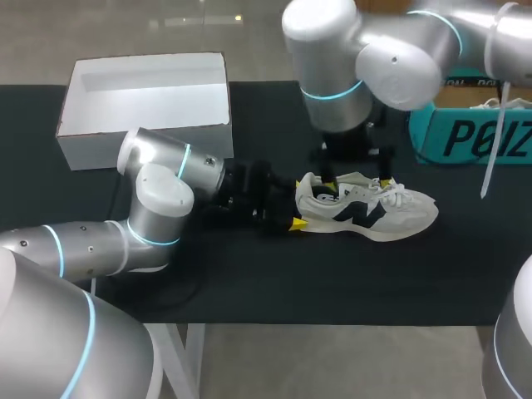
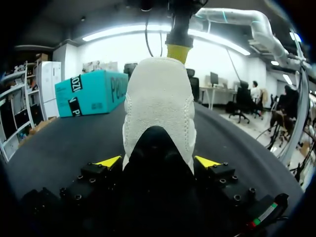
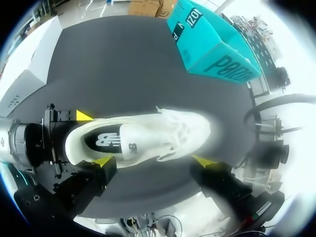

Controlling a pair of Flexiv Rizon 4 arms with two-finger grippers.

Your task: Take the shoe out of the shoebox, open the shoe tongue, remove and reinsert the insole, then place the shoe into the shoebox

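Note:
A cream shoe (image 1: 370,212) with navy side panels lies on its sole mid-table, toe to the right. My left gripper (image 1: 298,209) is at its heel. In the left wrist view the padded heel (image 2: 158,108) fills the gap of the left gripper (image 2: 158,161), and both yellow tips press on its sides. My right gripper (image 1: 357,184) hangs just above the shoe's opening and laces, open and holding nothing. From the right wrist the shoe (image 3: 143,136) lies lengthwise beneath that open gripper (image 3: 153,160), its dark insole showing.
An open white box (image 1: 145,104) stands at the back left. A teal shoebox (image 1: 474,137) with another shoe's laces showing sits at the back right. Black tabletop (image 1: 332,283) stretches in front of the shoe.

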